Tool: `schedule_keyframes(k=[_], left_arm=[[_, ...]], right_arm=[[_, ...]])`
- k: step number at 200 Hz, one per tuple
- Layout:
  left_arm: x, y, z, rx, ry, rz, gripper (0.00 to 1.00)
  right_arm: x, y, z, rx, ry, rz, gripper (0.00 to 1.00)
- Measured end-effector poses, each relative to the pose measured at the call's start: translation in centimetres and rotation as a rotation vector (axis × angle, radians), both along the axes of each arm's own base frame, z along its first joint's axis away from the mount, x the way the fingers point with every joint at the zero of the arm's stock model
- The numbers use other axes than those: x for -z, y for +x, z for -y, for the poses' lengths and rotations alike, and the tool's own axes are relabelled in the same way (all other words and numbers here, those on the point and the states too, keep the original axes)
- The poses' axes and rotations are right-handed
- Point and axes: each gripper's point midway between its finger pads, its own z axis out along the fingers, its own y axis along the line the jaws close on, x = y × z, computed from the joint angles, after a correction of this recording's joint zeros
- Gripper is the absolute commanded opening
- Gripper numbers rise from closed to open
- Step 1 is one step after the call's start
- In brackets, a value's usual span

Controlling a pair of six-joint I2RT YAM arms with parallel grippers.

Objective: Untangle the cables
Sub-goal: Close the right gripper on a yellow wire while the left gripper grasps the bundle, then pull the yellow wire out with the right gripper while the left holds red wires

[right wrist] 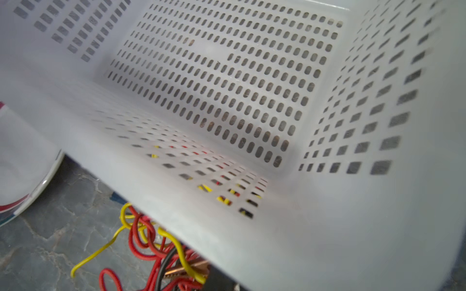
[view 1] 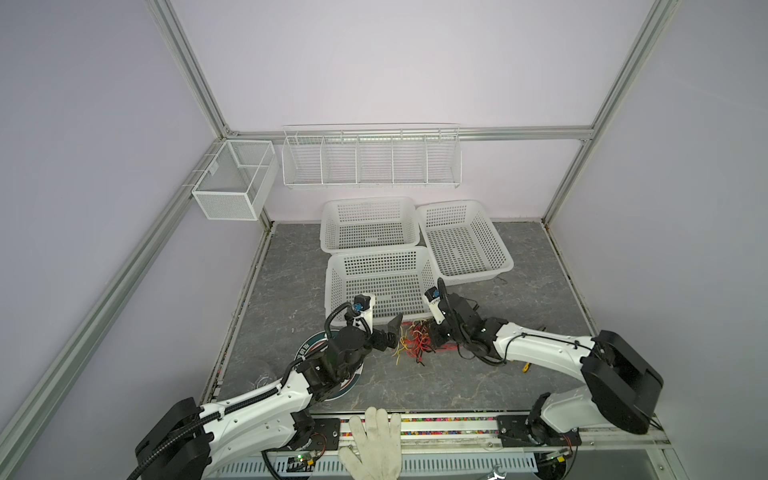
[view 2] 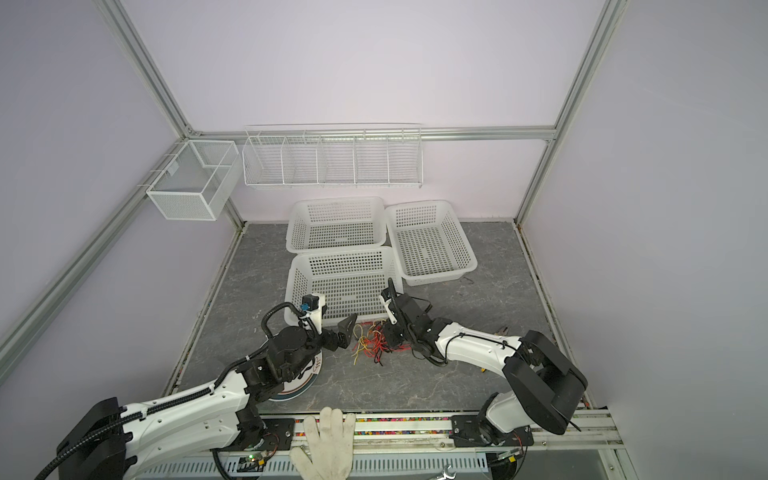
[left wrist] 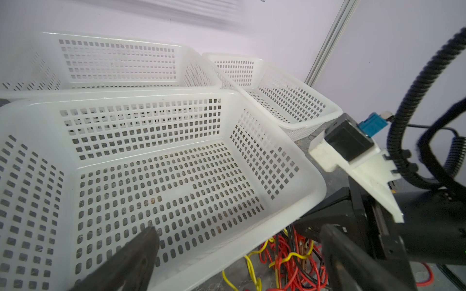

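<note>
The cables (view 1: pixel 414 343) (view 2: pixel 371 341) lie as one tangle of thin red, yellow and black wires on the dark table, just in front of the nearest white basket (view 1: pixel 380 251). My left gripper (view 1: pixel 394 332) (left wrist: pixel 240 230) is open at the tangle's left edge, with nothing between its fingers (left wrist: pixel 131 259). The cables (left wrist: pixel 290 257) lie beside its other finger. My right gripper (view 1: pixel 434 337) (right wrist: pixel 219 281) is pressed into the right side of the tangle and is shut on the cables (right wrist: pixel 151 241). A yellow wire and a copper clip (right wrist: pixel 186 273) meet its dark tip.
Two more white baskets (view 1: pixel 370 202) (view 1: pixel 505 255) stand behind the near one. A wire rack (view 1: pixel 372 183) and a mesh box (view 1: pixel 226 199) hang on the walls. A plate (view 1: pixel 353 380) lies under my left arm. A white glove (view 1: pixel 374 440) rests on the front rail.
</note>
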Motion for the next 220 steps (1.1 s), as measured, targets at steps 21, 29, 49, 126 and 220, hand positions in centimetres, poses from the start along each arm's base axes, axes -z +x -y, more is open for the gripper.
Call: schedule_keyframes(k=[21, 29, 49, 126, 220], left_arm=[[0.2, 0.0, 0.0, 0.0, 0.008, -0.004, 0.99], [0.2, 0.1, 0.1, 0.001, 0.01, -0.003, 0.99], [-0.1, 0.2, 0.3, 0.007, 0.014, 0.006, 0.99], [-0.2, -0.1, 3.0, 0.122, 0.038, 0.006, 0.99], [-1.9, -0.7, 4.0, 0.176, -0.059, 0.019, 0.99]], right_arm=[[-2.0, -1.0, -0.6, -0.044, 0.007, 0.057, 0.07], [-2.9, -1.4, -0.6, -0.057, 0.014, 0.081, 0.07], [-5.8, -2.0, -0.3, -0.086, 0.036, 0.147, 0.07], [-14.4, -2.7, 0.1, -0.166, 0.092, 0.313, 0.06], [-19.7, -4.9, 0.0, -0.255, 0.227, 0.382, 0.07]])
